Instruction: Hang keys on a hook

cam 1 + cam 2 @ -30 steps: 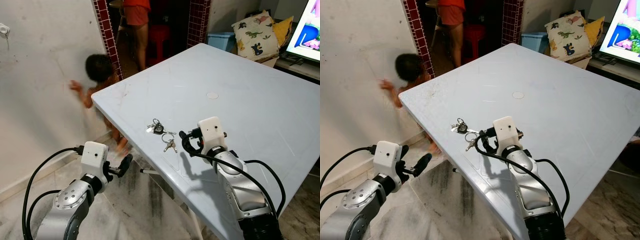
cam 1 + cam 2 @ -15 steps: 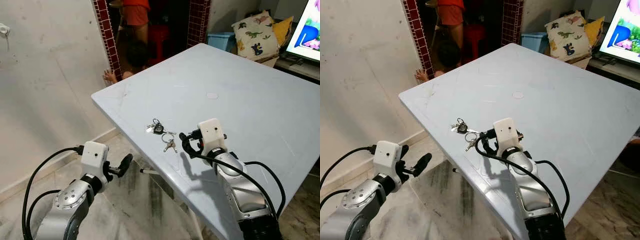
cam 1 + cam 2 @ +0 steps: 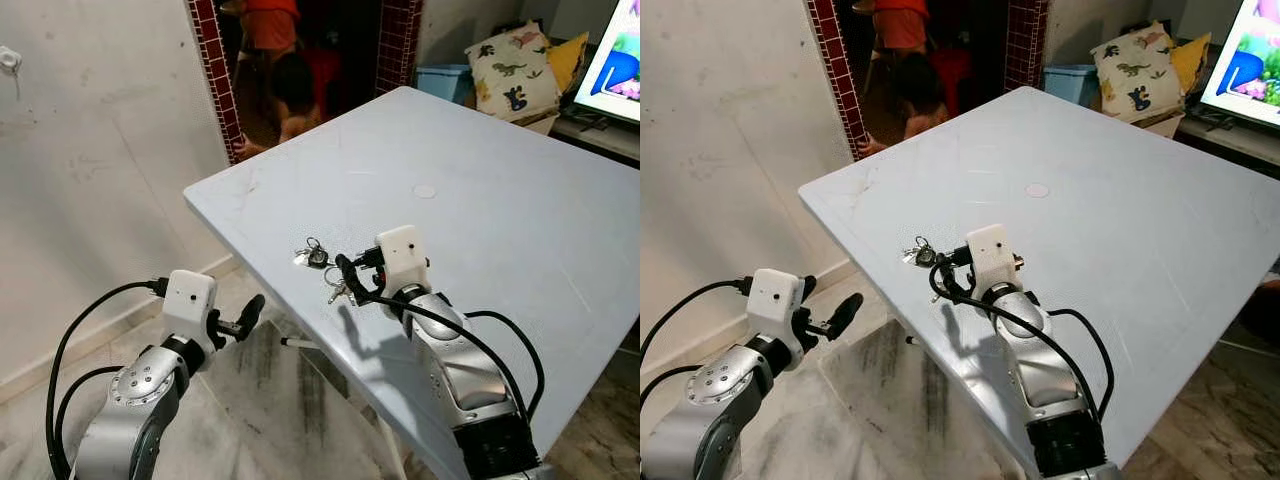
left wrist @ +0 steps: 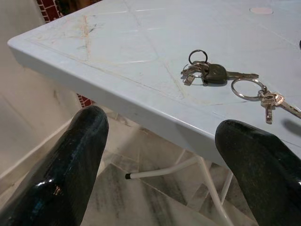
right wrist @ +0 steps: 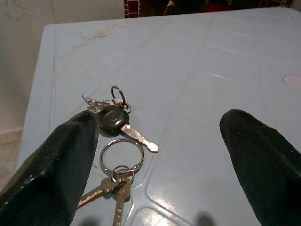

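1. The keys (image 3: 325, 270) lie flat on the pale blue tabletop (image 3: 480, 190), near its front-left corner: a black-headed key with a small ring and some silver bits, and just beside it a larger ring (image 5: 122, 153) carrying two silver keys.

2. The right pincer (image 3: 352, 277) hovers well above the tabletop and the keys. In the right wrist view its two black fingers (image 5: 56, 162) stand wide apart with nothing between them; the larger ring appears close to one finger.

3. The left pincer (image 3: 245, 312) hangs above and outside the tabletop's edge, over the floor (image 3: 290, 410). Its fingers (image 4: 70, 160) are also spread wide and empty.

4. No hook can be made out for certain; a small white fitting (image 3: 8, 60) sits on the wall to the left, too small to identify.

5. Likely risks from here:
   - The keys lie flat on a smooth surface, so closing fingers may skate over the thin metal or push the bunch along instead of lifting it.
   - The bunch sits near the tabletop's edge; a nudge in that direction could send it to the floor.
   - The keys look like two separate groups; whether they are linked cannot be told, so a grasp on one may leave the other behind.
   - People (image 3: 285, 70) stand in the doorway beyond the tabletop and could cross the robot's path.
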Available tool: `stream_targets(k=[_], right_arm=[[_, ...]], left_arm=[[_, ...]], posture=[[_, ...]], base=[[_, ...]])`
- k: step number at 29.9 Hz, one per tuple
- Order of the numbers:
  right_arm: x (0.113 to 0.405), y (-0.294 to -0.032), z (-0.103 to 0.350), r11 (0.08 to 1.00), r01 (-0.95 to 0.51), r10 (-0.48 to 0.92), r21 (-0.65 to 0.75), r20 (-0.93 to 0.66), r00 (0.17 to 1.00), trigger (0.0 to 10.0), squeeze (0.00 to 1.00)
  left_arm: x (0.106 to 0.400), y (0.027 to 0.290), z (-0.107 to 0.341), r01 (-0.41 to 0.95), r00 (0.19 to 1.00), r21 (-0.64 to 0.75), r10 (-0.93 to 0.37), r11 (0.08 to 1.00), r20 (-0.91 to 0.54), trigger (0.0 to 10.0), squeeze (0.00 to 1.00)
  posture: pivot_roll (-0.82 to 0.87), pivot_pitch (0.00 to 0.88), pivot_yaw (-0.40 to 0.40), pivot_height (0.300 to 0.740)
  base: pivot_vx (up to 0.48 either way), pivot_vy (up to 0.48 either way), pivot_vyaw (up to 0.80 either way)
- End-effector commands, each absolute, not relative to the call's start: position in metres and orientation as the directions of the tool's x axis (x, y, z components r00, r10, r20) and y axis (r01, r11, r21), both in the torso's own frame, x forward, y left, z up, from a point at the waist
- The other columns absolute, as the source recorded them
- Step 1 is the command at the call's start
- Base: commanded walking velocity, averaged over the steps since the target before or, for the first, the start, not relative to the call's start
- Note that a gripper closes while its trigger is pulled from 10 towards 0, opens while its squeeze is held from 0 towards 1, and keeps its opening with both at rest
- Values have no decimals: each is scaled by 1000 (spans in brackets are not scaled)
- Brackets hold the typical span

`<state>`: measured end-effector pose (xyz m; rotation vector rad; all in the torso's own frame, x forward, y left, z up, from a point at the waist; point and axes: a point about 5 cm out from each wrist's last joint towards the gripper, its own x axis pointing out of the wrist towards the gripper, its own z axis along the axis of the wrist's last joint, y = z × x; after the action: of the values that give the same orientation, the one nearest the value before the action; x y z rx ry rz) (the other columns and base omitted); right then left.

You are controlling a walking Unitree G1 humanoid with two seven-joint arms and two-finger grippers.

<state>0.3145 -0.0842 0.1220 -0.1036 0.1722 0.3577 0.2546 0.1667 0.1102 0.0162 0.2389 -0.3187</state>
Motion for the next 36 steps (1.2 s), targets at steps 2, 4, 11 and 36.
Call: stream_targets(k=[2,4,11,36], right_arm=[[319,-75,129,929,-366,355,-54,-153,922,10000,0],[320,-71,128,926,-374,363,-55,-155,919,10000,0],[320,-67,124,922,-383,370,-46,-176,912,10000,0],[330,-52,87,887,-418,307,-194,-428,850,10000,0]], left_arm=[[259,177,112,279,934,9,-269,960,-236,10000,0],[260,178,112,276,935,9,-266,961,-235,10000,0],[263,179,112,262,939,15,-252,965,-235,10000,0],[248,183,91,456,822,25,-410,890,-395,10000,0]], posture=[[93,0,86,740],[94,0,85,740],[97,0,86,740],[112,0,94,740]], base=[[0,0,0],[0,0,0],[0,0,0],[0,0,0]])
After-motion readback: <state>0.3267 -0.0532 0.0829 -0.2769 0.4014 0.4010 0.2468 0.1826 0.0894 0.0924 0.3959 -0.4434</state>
